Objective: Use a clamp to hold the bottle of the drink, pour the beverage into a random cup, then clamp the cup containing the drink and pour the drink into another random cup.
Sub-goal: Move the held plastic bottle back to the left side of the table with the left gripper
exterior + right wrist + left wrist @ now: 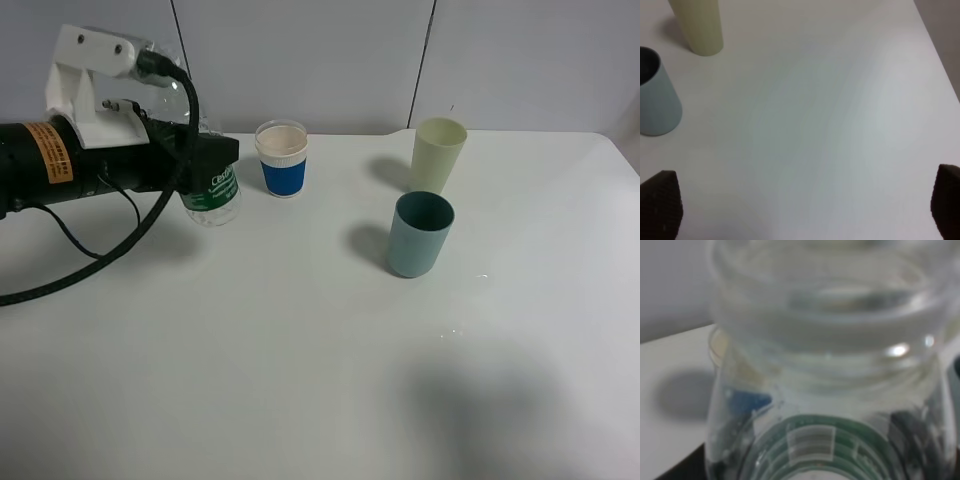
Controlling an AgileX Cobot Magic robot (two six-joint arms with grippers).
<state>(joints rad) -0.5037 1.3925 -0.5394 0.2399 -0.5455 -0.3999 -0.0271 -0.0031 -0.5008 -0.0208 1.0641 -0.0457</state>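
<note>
From high above the front edge we look down across the whole tabletop [300,380] toward the back wall [300,60], far enough off to take in all three cups. Our left wrist camera sits right against the clear bottle [830,365], which fills and blurs its view, with the blue-banded cup [745,402] glimpsed through it. Our right wrist camera looks down from nearer on the tabletop's right edge, sharing the grey-blue cup [655,100] and the cream cup [697,25] with the high view.
</note>
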